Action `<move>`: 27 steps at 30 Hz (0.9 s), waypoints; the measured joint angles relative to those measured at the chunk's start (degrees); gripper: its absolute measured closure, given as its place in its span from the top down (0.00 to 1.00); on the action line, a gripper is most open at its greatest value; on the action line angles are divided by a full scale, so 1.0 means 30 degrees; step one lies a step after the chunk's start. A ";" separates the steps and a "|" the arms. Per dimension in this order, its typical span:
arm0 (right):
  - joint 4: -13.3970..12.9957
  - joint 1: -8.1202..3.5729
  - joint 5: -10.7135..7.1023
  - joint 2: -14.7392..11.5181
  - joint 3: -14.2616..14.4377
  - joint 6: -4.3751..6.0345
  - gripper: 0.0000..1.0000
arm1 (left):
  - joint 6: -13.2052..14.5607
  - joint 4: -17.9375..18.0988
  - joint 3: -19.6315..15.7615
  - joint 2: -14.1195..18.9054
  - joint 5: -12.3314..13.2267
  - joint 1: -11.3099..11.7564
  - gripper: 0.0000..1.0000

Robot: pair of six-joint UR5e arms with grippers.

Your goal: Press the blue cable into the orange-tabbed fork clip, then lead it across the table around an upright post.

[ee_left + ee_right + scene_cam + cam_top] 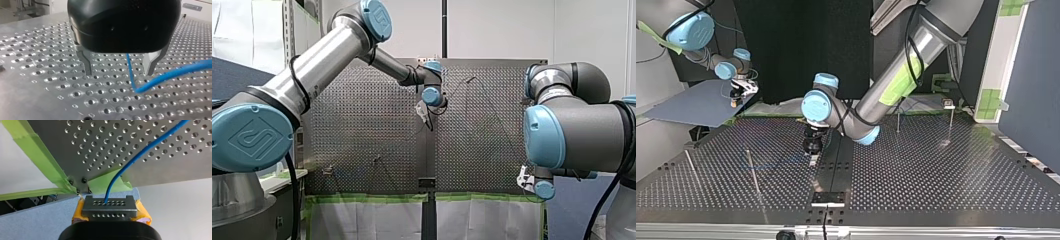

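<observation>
**Inspector:** Where is the blue cable (170,73) found relative to the left gripper (118,73)?

**Assessor:** Between its released jaws, ungripped, running sideways along the surface (37,82); its end is held clenched by the right gripper (109,207).

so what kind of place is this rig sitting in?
Most likely a robotics lab test cell, not a production line: two UR5e arms, my left arm and my right arm, work a perforated table with upright posts, a loose blue cable, and green tape patched along the table's edges.
</observation>
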 joint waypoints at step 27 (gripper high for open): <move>0.1367 -0.0005 0.0003 0.0033 -0.0320 -0.0217 0.00 | 0.0932 -0.3850 0.0000 0.0870 -0.0504 0.0322 0.99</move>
